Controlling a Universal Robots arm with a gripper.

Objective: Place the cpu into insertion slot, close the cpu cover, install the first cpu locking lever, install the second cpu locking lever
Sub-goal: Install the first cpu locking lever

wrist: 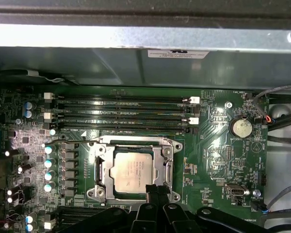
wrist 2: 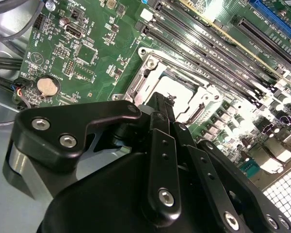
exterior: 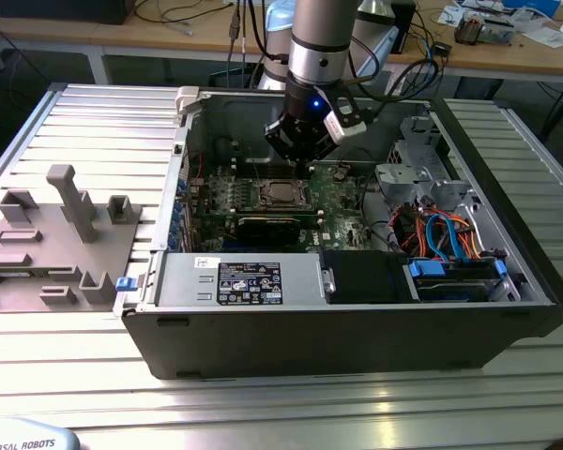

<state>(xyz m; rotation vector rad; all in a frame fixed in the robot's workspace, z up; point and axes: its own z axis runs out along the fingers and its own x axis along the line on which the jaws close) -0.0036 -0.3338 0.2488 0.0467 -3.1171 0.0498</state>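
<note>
The cpu (wrist: 132,169) shows its dull silver top inside the insertion slot (wrist 2: 150,63) on the green board. The cpu cover (wrist: 103,167), a silver frame, lies flat around the chip. My gripper (wrist: 155,188) hangs just over the socket's edge on the side away from the memory slots. Its black fingers are pressed together and shut, with nothing visible between them. In the second wrist view the gripper (wrist 2: 162,99) tip hides part of the bright cpu (wrist 2: 179,90). In the exterior view the gripper (exterior: 305,155) sits just above the socket (exterior: 281,194) inside the open computer case.
Long memory slots (wrist: 121,114) run beside the socket, and a coin battery (wrist: 241,127) sits on the board. The case wall (wrist: 136,58) rises behind them. A power supply (exterior: 239,279) and a drive bay with blue cables (exterior: 450,244) fill the case front. A grey fixture plate (exterior: 56,234) lies at the exterior view's left.
</note>
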